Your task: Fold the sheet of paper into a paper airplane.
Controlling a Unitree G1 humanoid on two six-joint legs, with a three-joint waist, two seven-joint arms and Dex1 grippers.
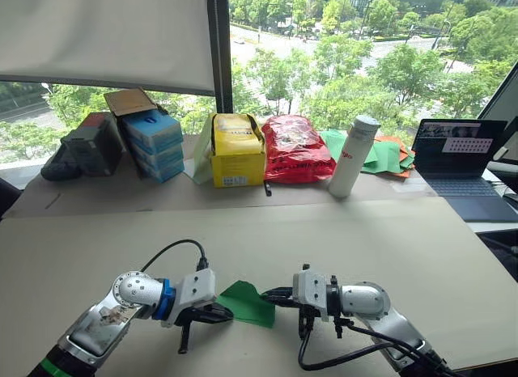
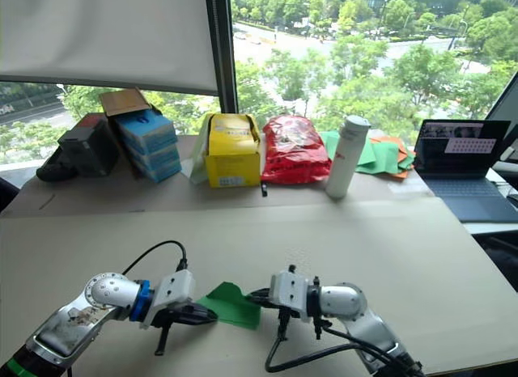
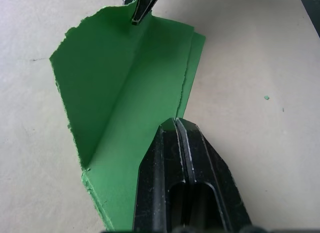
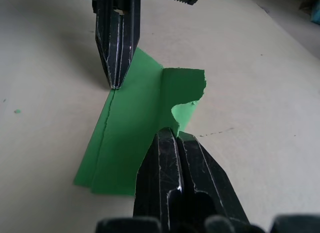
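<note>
Green paper lies on the desk between both grippers, partly folded with one flap raised. Left gripper and right gripper each press on an edge, jaws together. Mid-fold, I judge; next comes flattening that flap along its crease.

sheet of paper: near corner fully in view | laptop: screen text too small
</note>
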